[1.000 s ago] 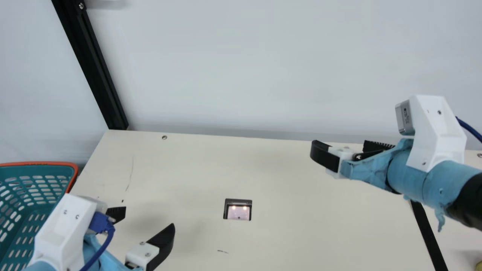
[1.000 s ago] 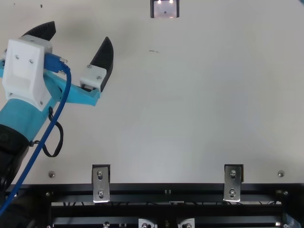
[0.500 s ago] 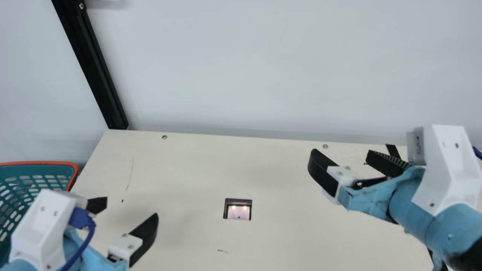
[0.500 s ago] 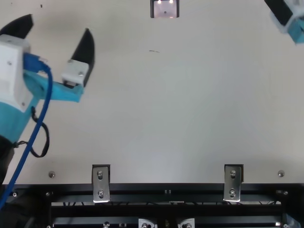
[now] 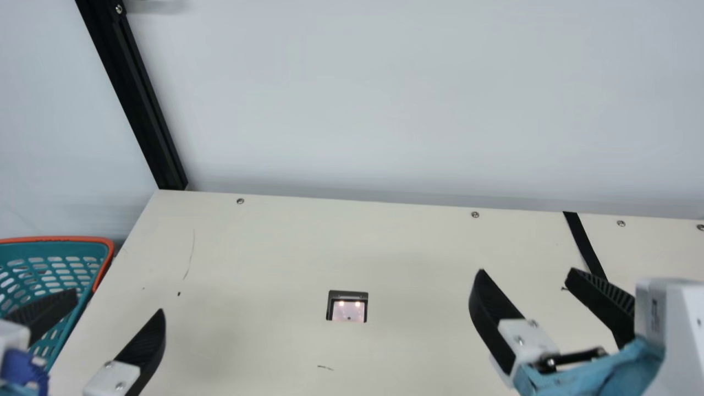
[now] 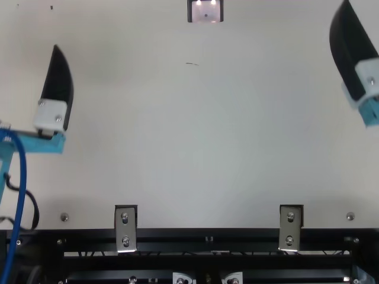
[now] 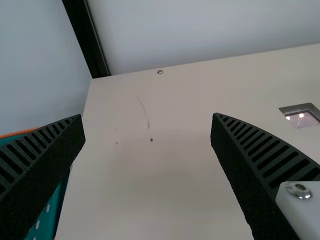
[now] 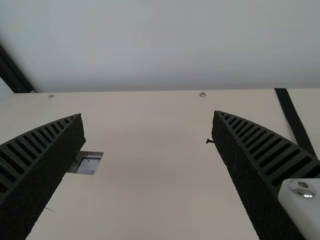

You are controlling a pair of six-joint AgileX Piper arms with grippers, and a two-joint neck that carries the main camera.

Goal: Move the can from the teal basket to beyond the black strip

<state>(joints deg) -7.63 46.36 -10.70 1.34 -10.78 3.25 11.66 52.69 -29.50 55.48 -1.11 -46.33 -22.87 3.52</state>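
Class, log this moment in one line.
left black ribbed gripper: open, empty; right black ribbed gripper: open, empty; teal perforated basket: left side; flat black strip: right side

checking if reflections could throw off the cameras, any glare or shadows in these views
Main view: two bright spots on the inset panel, a soft shadow on the table beside the left hand; top view: two bright spots on the panel; left wrist view: two more there; right wrist view: a glint on a screw.

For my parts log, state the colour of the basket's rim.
Orange; the rim shows best in the main view.
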